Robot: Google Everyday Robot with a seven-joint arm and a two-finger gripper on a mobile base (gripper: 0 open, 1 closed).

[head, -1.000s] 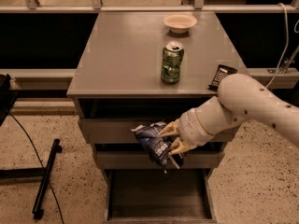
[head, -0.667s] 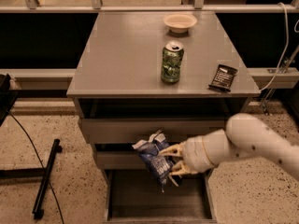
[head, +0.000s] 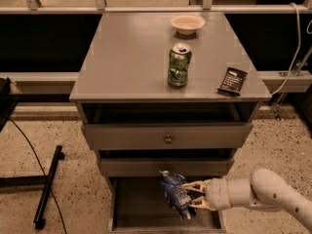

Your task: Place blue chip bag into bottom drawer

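At lower centre, the blue chip bag (head: 173,195) is pinched by the gripper (head: 189,196) over the open bottom drawer (head: 139,203); lowering and release are judged next.

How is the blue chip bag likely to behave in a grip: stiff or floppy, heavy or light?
Probably floppy: the blue chip bag looks crumpled and hangs from the gripper, which pinches it above the open bottom drawer. Likely light: a pinch at one edge holds it.
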